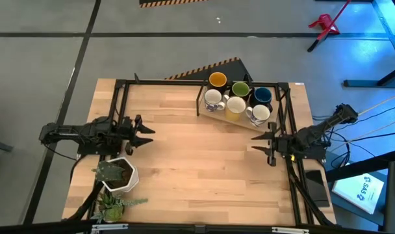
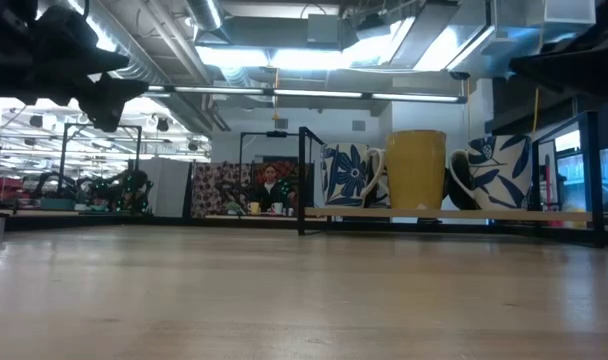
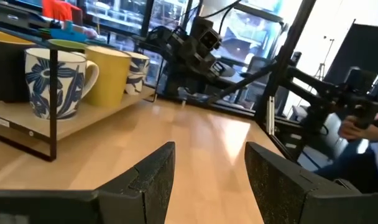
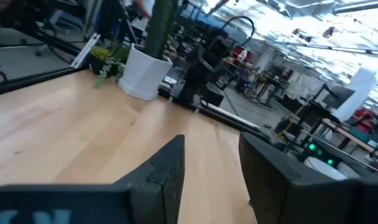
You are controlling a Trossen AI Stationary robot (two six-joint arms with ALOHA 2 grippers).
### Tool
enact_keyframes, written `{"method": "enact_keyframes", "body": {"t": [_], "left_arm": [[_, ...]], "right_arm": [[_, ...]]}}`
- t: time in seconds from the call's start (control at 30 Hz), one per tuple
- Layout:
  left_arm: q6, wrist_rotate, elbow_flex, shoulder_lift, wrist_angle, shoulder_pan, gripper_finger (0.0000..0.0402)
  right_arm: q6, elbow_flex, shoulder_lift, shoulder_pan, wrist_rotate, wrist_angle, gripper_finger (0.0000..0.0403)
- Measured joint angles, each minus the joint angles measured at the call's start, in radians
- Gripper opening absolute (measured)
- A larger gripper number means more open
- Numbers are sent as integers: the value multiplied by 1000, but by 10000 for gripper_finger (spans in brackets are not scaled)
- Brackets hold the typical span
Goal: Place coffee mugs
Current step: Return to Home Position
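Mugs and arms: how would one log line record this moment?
mugs: six on shelf, far right side | left gripper: open, empty, left side | right gripper: open, empty, right side

Six mugs stand clustered on the shelf at the table's far edge, right of centre. The plant pot sits near the front-left corner.

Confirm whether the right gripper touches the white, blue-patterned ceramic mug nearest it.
Apart. The high view shows bare wooden table between the open right gripper and the mug.
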Motion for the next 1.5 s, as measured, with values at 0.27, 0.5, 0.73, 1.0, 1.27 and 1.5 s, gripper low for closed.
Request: {"method": "enact_keyframes", "body": {"t": [0.27, 0.5, 0.73, 1.0, 1.27, 1.5], "left_arm": [[-22, -3, 0, 0, 9, -1, 189], [-22, -3, 0, 0, 7, -1, 189], [-22, -4, 0, 0, 7, -1, 189], [-22, -4, 0, 0, 7, -1, 189], [-22, -4, 0, 0, 7, -1, 189], [-22, -4, 0, 0, 7, -1, 189]], "right_arm": [[0, 0, 0, 0, -4, -75, 138], [-1, 0, 0, 0, -4, -116, 138], [-1, 0, 0, 0, -4, -118, 138], [-2, 0, 0, 0, -4, -120, 138], [-3, 0, 0, 0, -4, -122, 138], [-3, 0, 0, 0, -4, -122, 138]]}}
